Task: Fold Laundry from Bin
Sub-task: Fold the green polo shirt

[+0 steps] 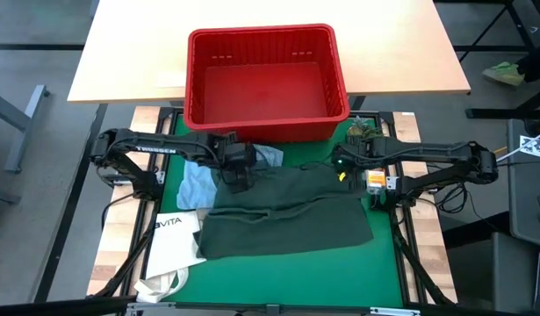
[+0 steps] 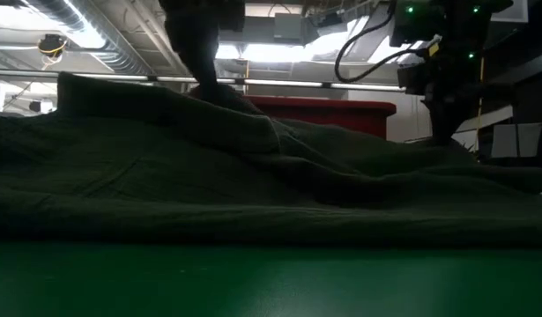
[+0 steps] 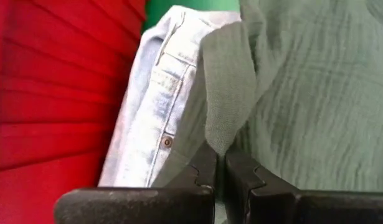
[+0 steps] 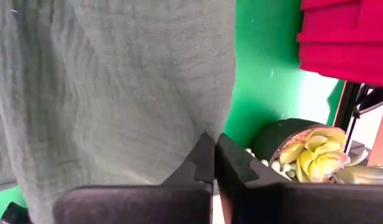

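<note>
Your left hand (image 3: pixel 219 171) is clamped on a fold at the upper left corner of the dark green piece (image 1: pixel 287 215), just beside the light blue jeans (image 3: pixel 154 112) and the red bin (image 1: pixel 265 83). Your right hand (image 4: pixel 215 163) is pinched together at the piece's upper right edge, seemingly gripping the cloth, though the view there is poor. The piece lies spread on the green worktop (image 1: pixel 384 272) in front of the bin, with a white tote bag (image 1: pixel 169 241) at its lower left corner and a small succulent (image 4: pixel 312 155) near your right hand.
</note>
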Robot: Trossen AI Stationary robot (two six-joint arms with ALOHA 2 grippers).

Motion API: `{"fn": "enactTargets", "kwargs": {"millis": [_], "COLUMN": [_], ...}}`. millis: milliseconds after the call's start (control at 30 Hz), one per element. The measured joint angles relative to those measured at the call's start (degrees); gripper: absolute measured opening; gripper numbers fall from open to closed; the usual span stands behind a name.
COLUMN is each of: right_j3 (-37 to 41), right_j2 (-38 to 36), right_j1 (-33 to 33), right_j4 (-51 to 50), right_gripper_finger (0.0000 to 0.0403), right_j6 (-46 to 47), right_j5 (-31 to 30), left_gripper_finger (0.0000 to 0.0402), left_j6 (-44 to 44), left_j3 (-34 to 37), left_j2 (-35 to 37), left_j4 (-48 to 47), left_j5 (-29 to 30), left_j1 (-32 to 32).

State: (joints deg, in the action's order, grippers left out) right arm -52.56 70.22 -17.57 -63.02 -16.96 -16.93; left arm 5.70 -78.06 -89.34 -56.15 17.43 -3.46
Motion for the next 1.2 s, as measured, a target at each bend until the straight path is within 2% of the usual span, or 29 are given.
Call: {"fn": "enactTargets", "kwargs": {"millis": [100, 200, 433, 800, 1200], "right_j3": [0.0, 0.0, 0.0, 0.0, 0.0], "right_j2": [-0.23, -0.23, -0.23, -0.23, 0.54], "right_j1": [0.17, 2.47, 14.1, 33.86, 52.43], "right_j4": [0.4, 0.77, 1.5, 1.27, 3.15], "right_gripper_finger": [0.0001, 0.0001, 0.0001, 0.0001, 0.0001], "right_j6": [-0.91, -1.35, 2.15, 18.51, 35.83], "right_j5": [0.03, 0.54, 0.96, -0.45, 0.02], "left_gripper_finger": [0.0001, 0.0001, 0.0001, 0.0001, 0.0007], "left_j6": [-0.14, 0.07, 4.51, 19.32, 33.97], "left_j3": [0.0, -0.02, -0.02, -0.02, 0.0], "left_j2": [1.04, 1.79, 1.9, 1.9, -2.02], "left_j4": [-0.01, 0.26, 0.33, 0.97, 9.01], "left_j5": [2.76, 3.01, 2.56, 2.41, 0.88], "left_j1": [1.85, 3.85, 10.47, 23.83, 36.13]}}
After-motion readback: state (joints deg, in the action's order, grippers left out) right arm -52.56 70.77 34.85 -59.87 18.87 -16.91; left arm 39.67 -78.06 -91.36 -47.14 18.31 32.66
